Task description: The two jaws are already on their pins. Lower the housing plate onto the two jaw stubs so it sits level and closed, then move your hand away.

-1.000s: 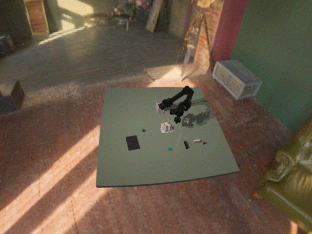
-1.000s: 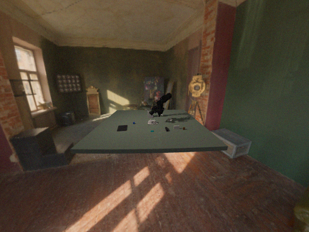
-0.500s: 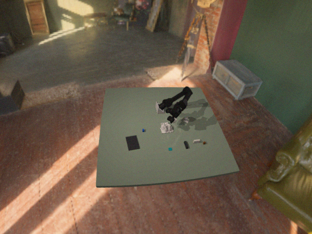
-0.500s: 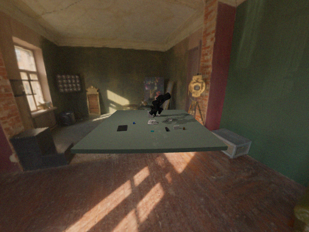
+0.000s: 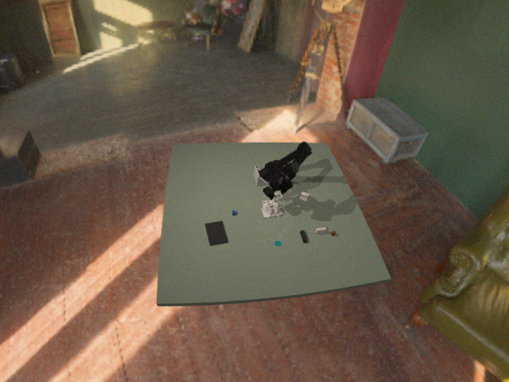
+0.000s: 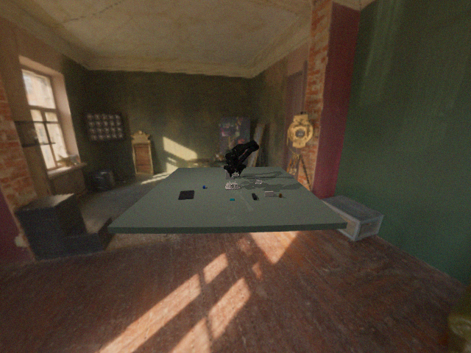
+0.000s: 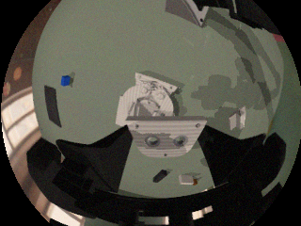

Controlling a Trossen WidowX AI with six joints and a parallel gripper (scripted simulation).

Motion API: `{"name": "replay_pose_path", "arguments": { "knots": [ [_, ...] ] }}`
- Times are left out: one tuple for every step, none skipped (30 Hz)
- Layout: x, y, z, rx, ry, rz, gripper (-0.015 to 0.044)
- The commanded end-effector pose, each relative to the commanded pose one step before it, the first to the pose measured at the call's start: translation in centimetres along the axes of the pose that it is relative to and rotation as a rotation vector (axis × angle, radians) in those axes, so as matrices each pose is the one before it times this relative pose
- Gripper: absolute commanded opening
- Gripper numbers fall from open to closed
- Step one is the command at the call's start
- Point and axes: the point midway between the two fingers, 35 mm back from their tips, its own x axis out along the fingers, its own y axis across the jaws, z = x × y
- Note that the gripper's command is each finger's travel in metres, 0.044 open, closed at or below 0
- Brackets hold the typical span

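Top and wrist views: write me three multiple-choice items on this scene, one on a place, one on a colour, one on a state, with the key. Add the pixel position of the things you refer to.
1. What lies next to the white block (image 5: 320,231) (image 6: 268,193) (image 7: 186,179)?
A) the blue cube
B) the black cylinder (image 5: 304,236) (image 6: 254,196) (image 7: 160,176)
C) the dark flat pad

2. What colour is the small flat tile (image 5: 277,243) (image 6: 232,199)?
A) teal
B) red
C) yellow

3. How is the housing plate (image 5: 277,194) (image 6: 235,175) (image 7: 166,137)?
A) lying on the table
B) seated on the stubs
C) held in the hand (image 5: 277,192) (image 6: 235,173) (image 7: 165,124)

Key:
1 B: the top view shows them side by side.
2 A: its blue-green shows in the top view.
3 C: the wrist view shows it between the fingers.
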Motion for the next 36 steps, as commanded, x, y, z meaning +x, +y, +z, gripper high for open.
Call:
{"name": "replay_pose_path", "arguments": {
  "knots": [
    [0.15,0.67,0.686,0.0844,-0.00157,-0.00605,0.0351],
    [0.014,0.208,0.146,0.0244,0.00054,-0.00166,0.0351],
    [0.014,0.209,0.143,0.0244,0.00053,-0.00171,0.0351],
    [0.015,0.211,0.139,0.0244,0.00052,-0.00176,0.0351],
    [0.015,0.212,0.136,0.0244,0.00051,-0.00181,0.0351],
    [0.015,0.213,0.133,0.0243,0.0005,-0.00186,0.0351],
    [0.016,0.214,0.129,0.0243,0.00048,-0.00191,0.0351],
    [0.016,0.216,0.126,0.0243,0.00047,-0.00196,0.0351],
    [0.016,0.217,0.123,0.0243,0.00045,-0.00201,0.0351],
    [0.017,0.217,0.119,0.0242,0.00043,-0.00206,0.0351],
    [0.014,0.178,0.094,0.0197,0.00033,-0.00171,0.0351],
    [0.008,0.107,0.055,0.0118,0.00019,-0.00104,0.0351],
    [0.003,0.036,0.018,0.0039,0.00006,-0.00035,0.0351],
    [0.0,0.0,0.0,0.0,0.0,0.0,0.0351],
    [0.0,0.0,0.0,0.0,0.0,0.0,0.0351],
    [0.0,0.0,0.0,0.0,0.0,0.0,0.0351],
    [0.0,0.0,0.0,0.0,0.0,0.0,0.0351],
    [0.0,0.0,0.0,0.0,0.0,0.0,0.0351],
    [0.0,0.0,0.0,0.0,0.0,0.0,0.0351],
    [0.0,0.0,0.0,0.0,0.0,0.0,0.0351],
    [0.0,0.0,0.0,0.0,0.0,0.0,0.0351],
    [0.0,0.0,0.0,0.0,0.0,0.0,0.0351],
    [0.0,0.0,0.0,0.0,0.0,0.0,0.0351],
    [0.0,0.0,0.0,0.0,0.0,0.0,0.0351],
    [0.0,0.0,0.0,0.0,0.0,0.0,0.0351],
    [0.0,0.0,0.0,0.0,0.0,0.0,0.0351],
    [0.0,0.0,0.0,0.0,0.0,0.0,0.0351],
    [0.0,0.0,0.0,0.0,0.0,0.0,0.0351],
    [0.0,0.0,0.0,0.0,0.0,0.0,0.0351],
    [0.0,0.0,0.0,0.0,0.0,0.0,0.0351],
    [0.0,0.0,0.0,0.0,0.0,0.0,0.0351],
    [0.0,0.0,0.0,0.0,0.0,0.0,0.0351],
    [0.0,0.0,0.0,0.0,0.0,0.0,0.0351],
    [0.0,0.0,0.0,0.0,0.0,0.0,0.0351],
    [0.0,0.0,0.0,0.0,0.0,0.0,0.0351],
    [0.0,0.0,0.0,0.0,0.0,0.0,0.0351]
  ]
}}
